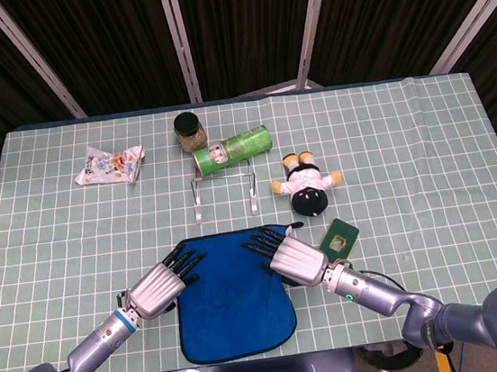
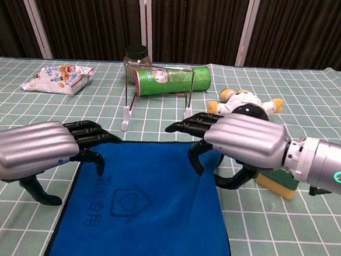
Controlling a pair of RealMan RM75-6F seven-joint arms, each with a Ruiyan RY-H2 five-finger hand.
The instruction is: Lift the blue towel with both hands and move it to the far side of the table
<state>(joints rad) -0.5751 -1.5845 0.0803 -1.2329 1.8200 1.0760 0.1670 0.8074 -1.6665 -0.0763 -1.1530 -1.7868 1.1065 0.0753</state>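
The blue towel (image 1: 234, 307) (image 2: 141, 214) lies flat at the near edge of the table, between my two hands. My right hand (image 1: 290, 259) (image 2: 242, 142) is over its far right corner. The thumb curls under the edge, and the cloth there is raised in a fold between thumb and fingers. My left hand (image 1: 159, 288) (image 2: 37, 151) lies over the far left corner, its dark fingertips (image 2: 94, 135) spread on the towel's border and the thumb touching the edge. The cloth under this hand stays flat.
Beyond the towel a wire rack (image 1: 224, 196) holds a green can (image 1: 231, 149) (image 2: 165, 79), with a dark jar (image 1: 190, 129) behind it. A plush doll (image 1: 306, 185) (image 2: 245, 107) and a green sponge (image 1: 338, 237) lie to the right. At far left lies a snack bag (image 1: 110, 164).
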